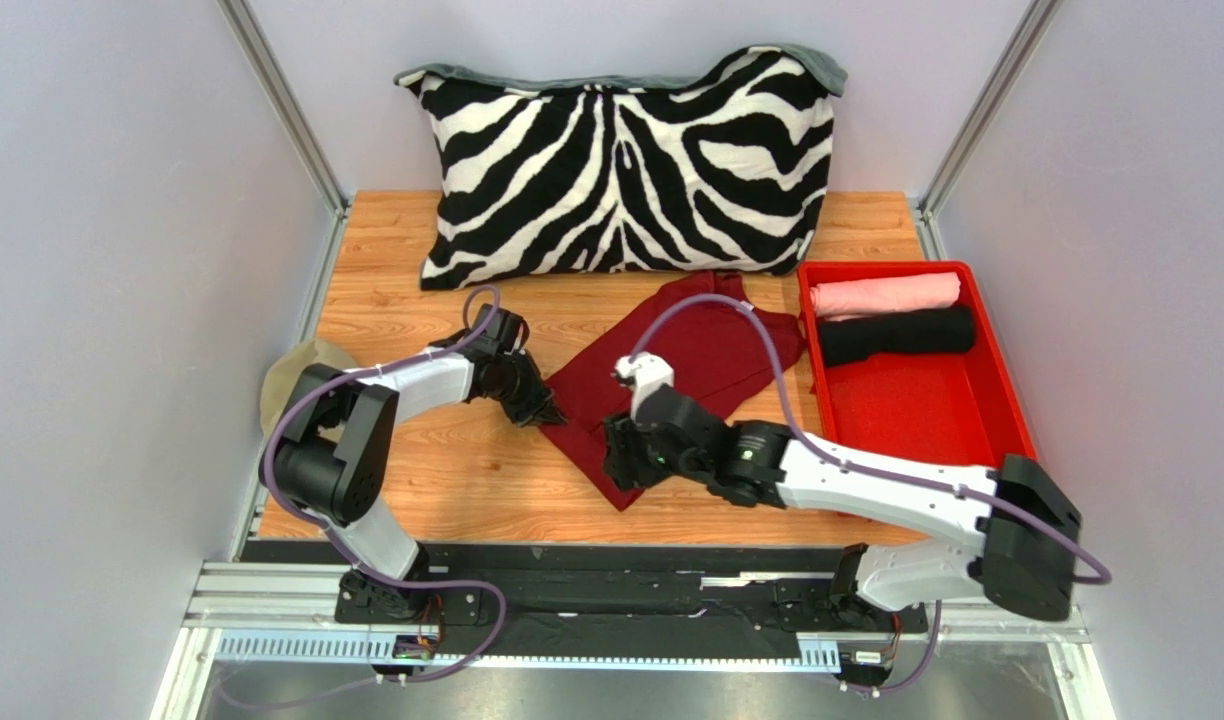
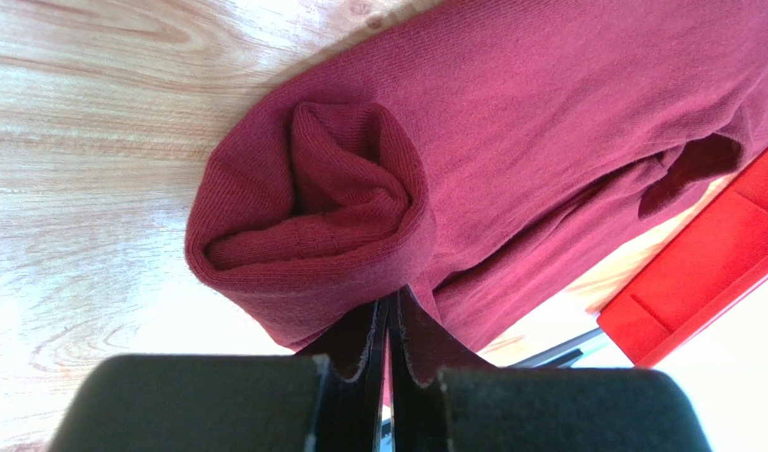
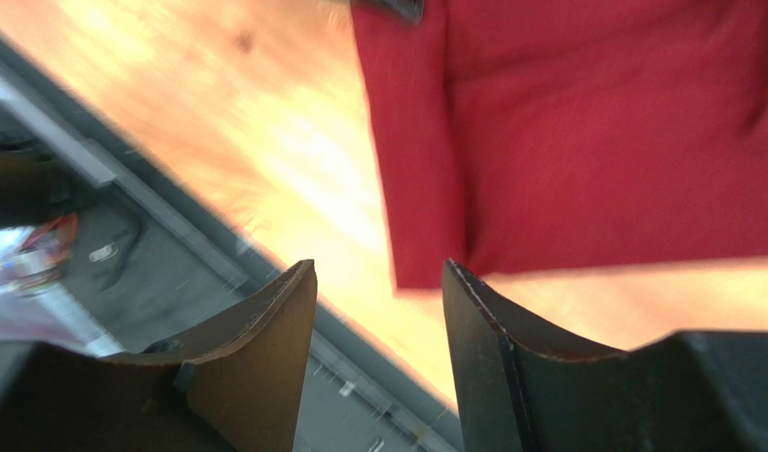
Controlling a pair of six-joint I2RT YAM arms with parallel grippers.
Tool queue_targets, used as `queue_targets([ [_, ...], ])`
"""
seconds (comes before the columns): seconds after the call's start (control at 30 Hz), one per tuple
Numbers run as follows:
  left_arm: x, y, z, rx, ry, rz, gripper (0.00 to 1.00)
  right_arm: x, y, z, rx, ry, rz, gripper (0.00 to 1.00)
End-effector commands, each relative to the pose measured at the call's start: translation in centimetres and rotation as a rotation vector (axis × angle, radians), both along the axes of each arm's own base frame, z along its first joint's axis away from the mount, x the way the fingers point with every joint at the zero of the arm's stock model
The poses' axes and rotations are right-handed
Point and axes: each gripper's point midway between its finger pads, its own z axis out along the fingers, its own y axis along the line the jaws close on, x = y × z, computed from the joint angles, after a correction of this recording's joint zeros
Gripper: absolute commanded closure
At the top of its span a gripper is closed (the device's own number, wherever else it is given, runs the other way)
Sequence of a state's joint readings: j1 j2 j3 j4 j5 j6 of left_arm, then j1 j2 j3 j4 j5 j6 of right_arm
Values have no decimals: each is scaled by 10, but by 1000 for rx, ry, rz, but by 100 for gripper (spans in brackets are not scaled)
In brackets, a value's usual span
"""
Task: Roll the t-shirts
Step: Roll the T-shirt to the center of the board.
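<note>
Left gripper (image 1: 539, 405), arm stretched low to the right, pinches rolled edge of maroon t-shirt (image 1: 701, 360). Right gripper (image 1: 623, 458) half-spread, empty, over its near corner.

A wooden table (image 1: 408, 300) with a light grain is seen between pale walls. At its 12 o'clock edge a large zebra-striped pillow (image 1: 626, 165) is propped upright against the back wall, a grey edge shown along its top. At 3 o'clock a red plastic tray (image 1: 911, 413) is set lengthwise, near the pillow's lower corner. At 9 o'clock a khaki cap (image 1: 285, 387) is only partly seen at the table's edge. At 6 o'clock a black strip (image 1: 603, 563) and a metal rail (image 1: 273, 600) are laid across
</note>
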State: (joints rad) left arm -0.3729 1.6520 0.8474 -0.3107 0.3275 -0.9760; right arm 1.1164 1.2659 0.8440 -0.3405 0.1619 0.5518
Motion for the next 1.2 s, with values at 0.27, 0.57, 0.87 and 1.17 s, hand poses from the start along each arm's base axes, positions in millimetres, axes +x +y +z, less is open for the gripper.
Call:
queue_targets([
  [0.27,-3,6,-11,65,50,-7,93,25,47,-50,-504,-318,271,40],
  [0.57,-4,7,-11,70,51,-13,93,18,56,-66,-612,-383,322,37],
  [0.87,-4,8,-11,77,53,-22,93,23,36,-103,-771,-380,314,34],
  [1.17,-2,9,-9,87,49,-29,93,23,11,-115,-847,-360,264,34],
])
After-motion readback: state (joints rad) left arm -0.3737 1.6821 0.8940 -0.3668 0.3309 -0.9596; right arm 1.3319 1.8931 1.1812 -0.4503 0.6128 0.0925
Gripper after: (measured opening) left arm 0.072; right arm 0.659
